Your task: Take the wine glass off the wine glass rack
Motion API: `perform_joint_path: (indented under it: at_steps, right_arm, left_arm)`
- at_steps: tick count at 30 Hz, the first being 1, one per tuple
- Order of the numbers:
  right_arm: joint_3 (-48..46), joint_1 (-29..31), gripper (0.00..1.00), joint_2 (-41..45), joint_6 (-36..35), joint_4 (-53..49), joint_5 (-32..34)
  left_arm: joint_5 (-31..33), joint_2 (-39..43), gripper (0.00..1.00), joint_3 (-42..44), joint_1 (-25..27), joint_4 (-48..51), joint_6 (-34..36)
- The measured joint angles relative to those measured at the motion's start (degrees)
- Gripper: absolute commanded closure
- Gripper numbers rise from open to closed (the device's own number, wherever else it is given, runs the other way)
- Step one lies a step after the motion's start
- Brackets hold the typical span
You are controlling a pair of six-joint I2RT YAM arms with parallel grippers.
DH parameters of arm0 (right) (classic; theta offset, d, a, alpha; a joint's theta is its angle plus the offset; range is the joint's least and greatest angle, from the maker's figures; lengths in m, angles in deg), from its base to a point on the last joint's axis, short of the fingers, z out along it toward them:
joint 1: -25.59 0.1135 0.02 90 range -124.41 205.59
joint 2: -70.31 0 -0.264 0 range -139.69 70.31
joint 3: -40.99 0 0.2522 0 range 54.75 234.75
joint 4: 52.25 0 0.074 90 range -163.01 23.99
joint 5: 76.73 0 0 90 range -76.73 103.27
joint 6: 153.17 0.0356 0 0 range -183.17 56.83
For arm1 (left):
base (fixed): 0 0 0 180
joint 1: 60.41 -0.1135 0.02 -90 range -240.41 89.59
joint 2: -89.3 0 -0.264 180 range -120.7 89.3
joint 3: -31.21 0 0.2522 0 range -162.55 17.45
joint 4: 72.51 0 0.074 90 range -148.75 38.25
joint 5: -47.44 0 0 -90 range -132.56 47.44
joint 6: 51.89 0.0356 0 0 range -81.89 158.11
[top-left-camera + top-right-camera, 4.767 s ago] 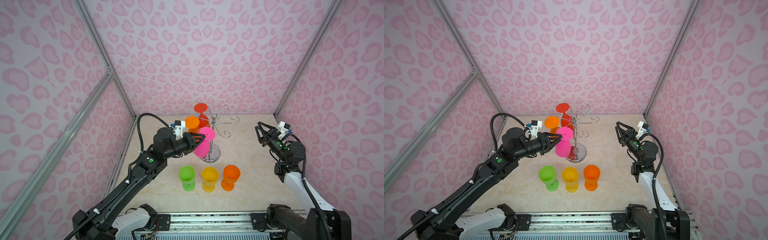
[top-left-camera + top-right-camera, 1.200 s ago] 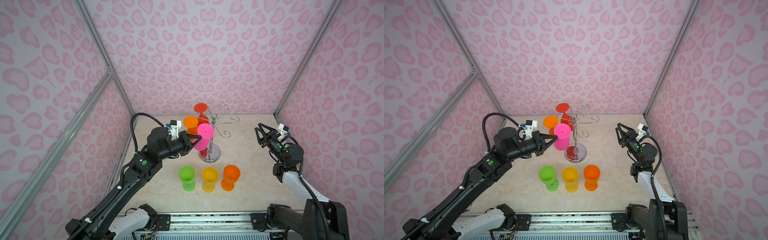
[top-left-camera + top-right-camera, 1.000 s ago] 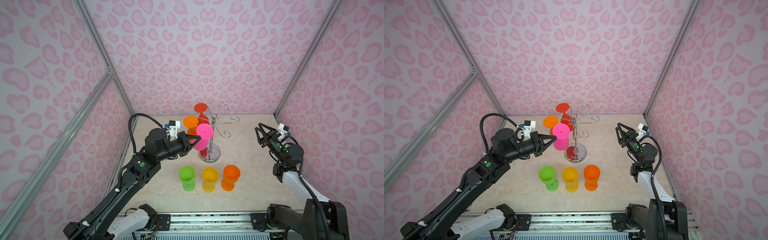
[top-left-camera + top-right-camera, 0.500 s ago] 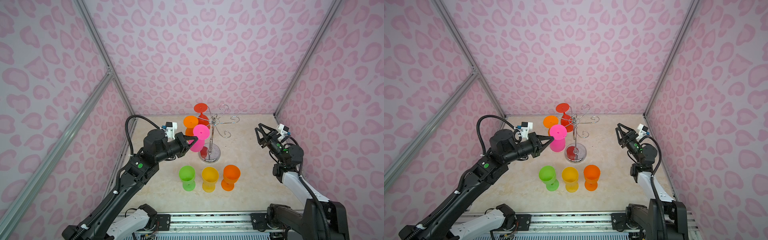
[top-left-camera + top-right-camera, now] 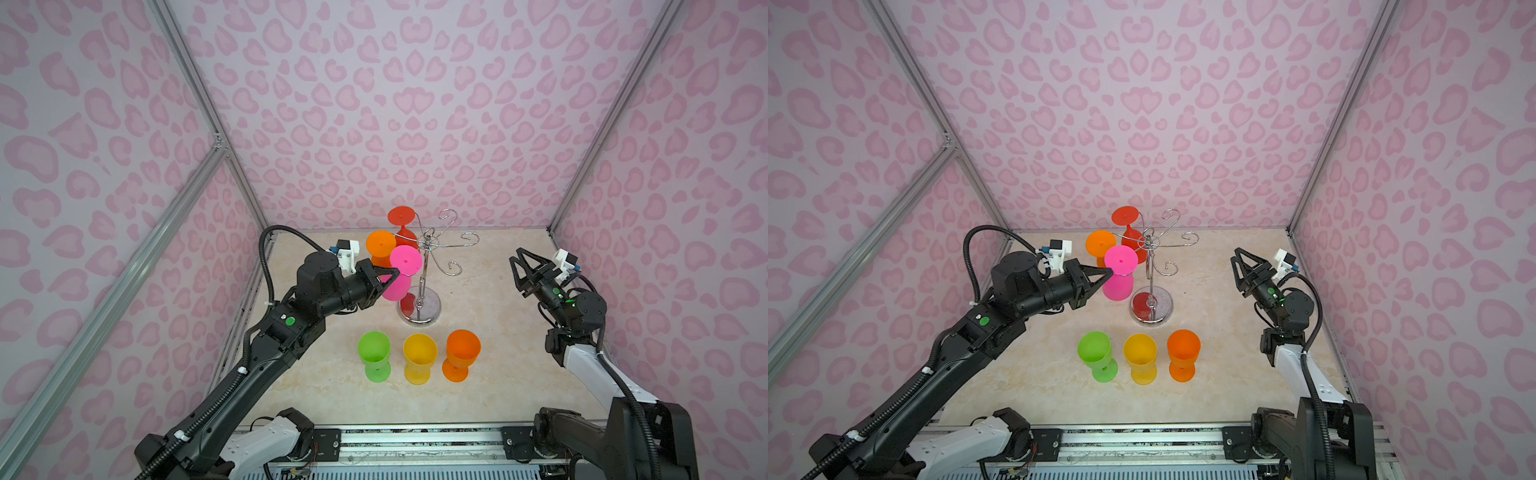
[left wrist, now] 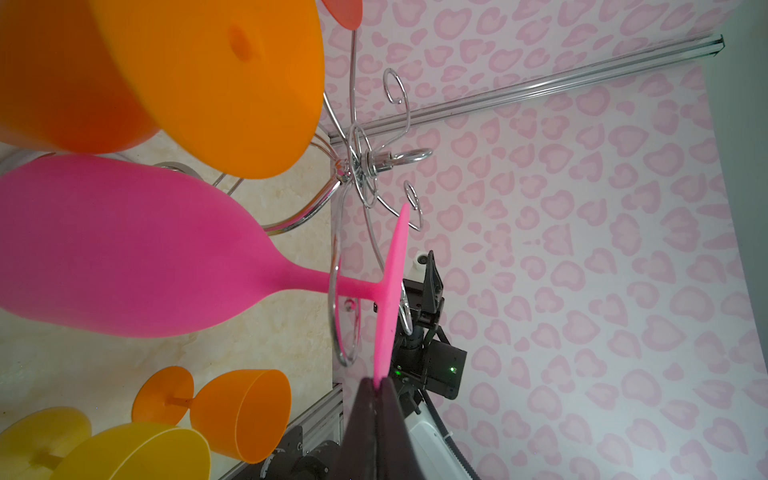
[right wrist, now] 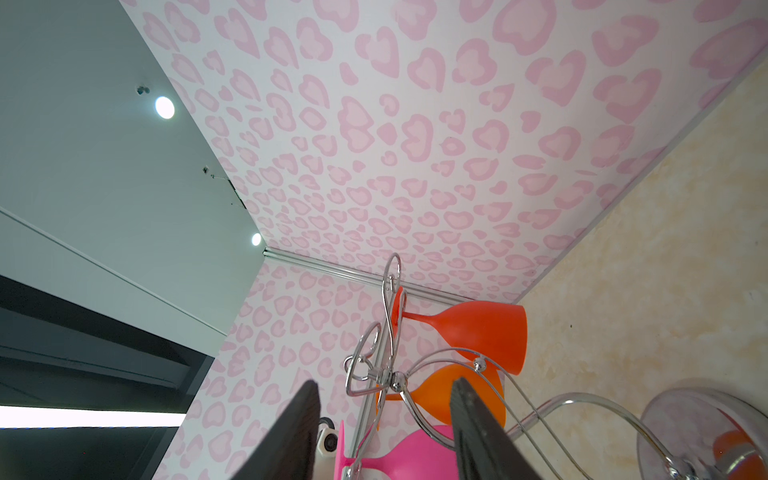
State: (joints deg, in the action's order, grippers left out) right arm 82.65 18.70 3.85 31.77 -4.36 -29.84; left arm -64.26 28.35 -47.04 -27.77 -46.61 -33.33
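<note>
The left end effector [image 6: 376,384] is clamped shut on the foot rim of the pink wine glass [image 5: 399,284], whose stem is seen crossing a hook loop of the wine glass rack [image 5: 420,311]. The right end effector [image 7: 382,388] is held half open, empty, well apart at the right.

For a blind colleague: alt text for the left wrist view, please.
The shut left tool pinches the foot rim of the pink wine glass, whose stem sits in a hook of the wine glass rack. A hanging orange glass is beside it; an upright orange glass and yellow glass stand on the table.
</note>
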Motion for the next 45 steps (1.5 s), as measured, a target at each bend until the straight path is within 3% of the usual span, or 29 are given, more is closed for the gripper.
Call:
perform_joint_path:
  at_steps: [45]
  right_arm:
    - [-0.04, -0.02, 0.49, 0.15, 0.66, 1.38, 0.00]
  left_arm:
    - [-3.43, -3.98, 0.98, -2.29, 3.87, -1.29, 3.65]
